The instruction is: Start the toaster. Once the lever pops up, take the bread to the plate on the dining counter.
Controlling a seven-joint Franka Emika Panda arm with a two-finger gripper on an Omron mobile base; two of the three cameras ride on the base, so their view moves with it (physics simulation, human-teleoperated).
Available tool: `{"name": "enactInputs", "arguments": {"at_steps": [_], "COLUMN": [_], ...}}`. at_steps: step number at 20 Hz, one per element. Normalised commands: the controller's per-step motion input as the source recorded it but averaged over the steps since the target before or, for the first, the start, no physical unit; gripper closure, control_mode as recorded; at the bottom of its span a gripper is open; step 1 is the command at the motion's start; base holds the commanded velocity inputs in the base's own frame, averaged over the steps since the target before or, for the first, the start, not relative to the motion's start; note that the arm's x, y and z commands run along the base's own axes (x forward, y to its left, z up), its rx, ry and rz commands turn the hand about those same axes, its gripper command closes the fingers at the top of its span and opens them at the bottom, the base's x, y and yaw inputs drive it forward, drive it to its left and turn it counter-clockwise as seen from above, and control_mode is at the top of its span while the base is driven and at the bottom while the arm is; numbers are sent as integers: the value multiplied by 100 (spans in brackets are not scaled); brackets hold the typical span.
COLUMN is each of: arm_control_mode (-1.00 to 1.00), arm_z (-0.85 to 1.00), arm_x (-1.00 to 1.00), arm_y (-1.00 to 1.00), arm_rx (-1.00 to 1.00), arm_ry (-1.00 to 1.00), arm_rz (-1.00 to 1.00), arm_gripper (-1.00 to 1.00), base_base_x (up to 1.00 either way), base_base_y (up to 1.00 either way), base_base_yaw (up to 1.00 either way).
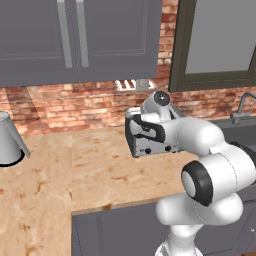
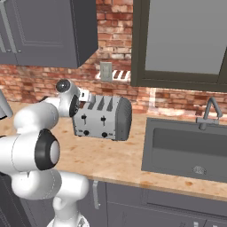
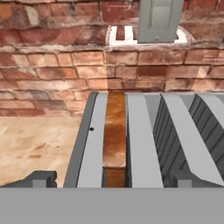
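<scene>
I hold the gripper above the left end of the toaster, looking down along its top toward the brick wall. The jaws stand wide apart and hold nothing; the two fingertips rise at the bottom of the hand view, one on each side of the nearer slot. The bread sits upright in that slot, its brown crust showing between the two silver-grey ribs. The toaster stands on the stone-look counter, near the back wall under an outlet, with the sink just beside it to the right. In the right base view, the two small dark levers on the toaster's front sit partway down their tracks; I cannot tell from these pictures whether either has been pressed. I judge the task to be at its opening step: the bread is loaded, toasting shows no sign of having been started, and nothing has been carried. Remaining are pressing the lever, waiting for it to rise, lifting the slice, and driving it to the plate.
</scene>
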Motion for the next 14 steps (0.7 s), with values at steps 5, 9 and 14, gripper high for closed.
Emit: {"name": "enactInputs", "arguments": {"at_steps": [5,9,14], "arm_control_mode": [-100,-100,-100], "arm_z": [0,0,-4], "arm_x": [10,11,0], "arm_y": [0,0,0], "arm_rx": [0,0,0], "arm_ry": [0,0,1], "arm_rz": [0,0,0], "arm_gripper": [-100,-100,-100], "base_base_x": [0,0,0], "base_base_y": [0,0,0], "base_base_yaw": [0,0,0]}}
